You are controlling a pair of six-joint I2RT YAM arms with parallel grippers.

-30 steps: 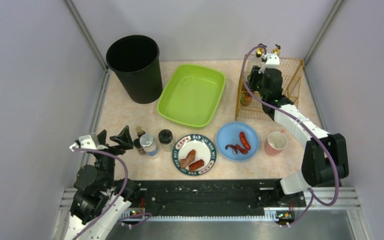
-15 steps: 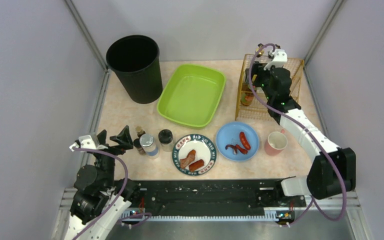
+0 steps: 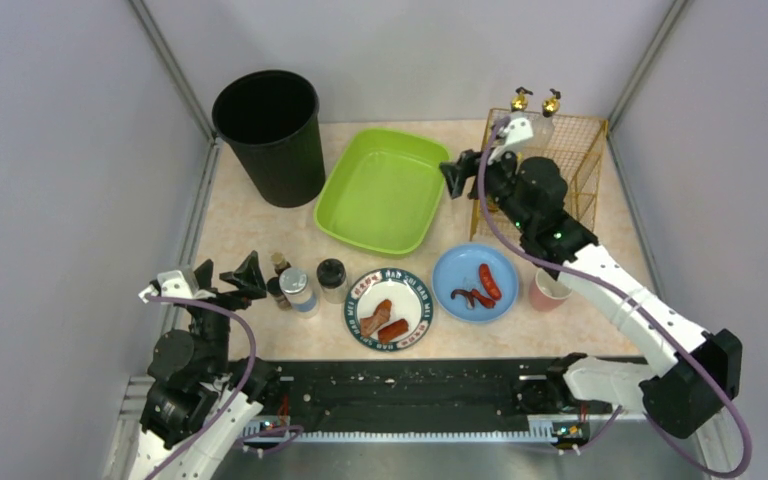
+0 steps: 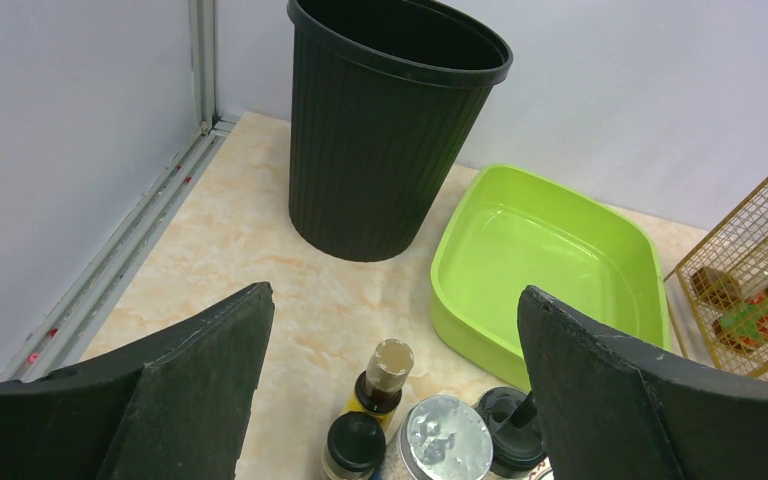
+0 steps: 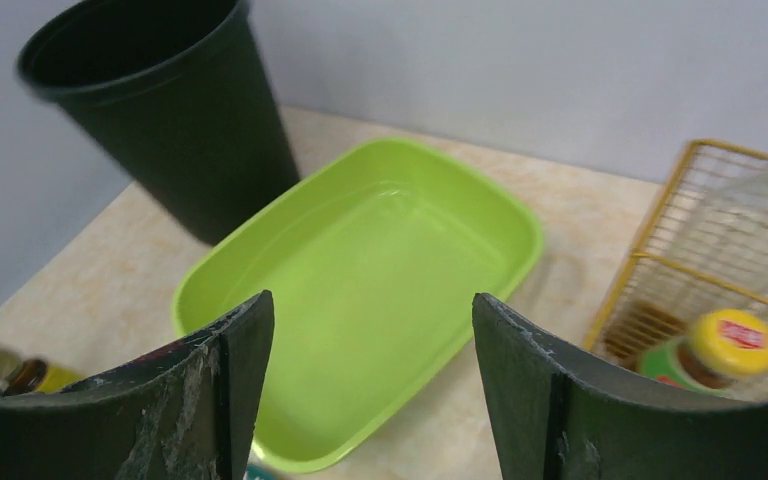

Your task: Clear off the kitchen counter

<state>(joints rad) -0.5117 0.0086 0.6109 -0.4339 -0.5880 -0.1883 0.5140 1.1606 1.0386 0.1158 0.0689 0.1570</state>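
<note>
Kitchen counter (image 3: pixel 250 225): pale marbled surface, logged running from the black rail strip (image 3: pixel 410 385) at the near edge to the far wall. Found loaded as follows.

Far left: tall black bin (image 3: pixel 268 135), upright. Just right of it: green tray (image 3: pixel 385 190), nothing in it. Far right: gold wire basket (image 3: pixel 582 130), with two gold-capped bottles (image 3: pixel 520 100) at its far side. Spotted a yellow-lidded jar (image 5: pixel 735 345) inside through the right wrist camera.

Near middle: patterned plate (image 3: pixel 362 290) carrying brown sausage pieces (image 3: pixel 384 320). Just right: blue plate (image 3: pixel 455 270) carrying red sausages (image 3: pixel 487 282). Right again: pink cup (image 3: pixel 543 293), partly hidden under the right arm. Near left: small jars (image 3: pixel 295 283) and bottles set close together, one silver lid and some black lids among them.

Left hand (image 3: pixel 228 275): noted raised at the near left, just beside the small jars, spread wide and gripping nothing. Saw jars, bin and tray between its fingers (image 4: pixel 190 390) in the wrist view.

Right hand (image 3: pixel 453 175): noted over the right rim of the tray, just left of the basket, well parted with nothing held. Saw only the tray through the gap.
</note>
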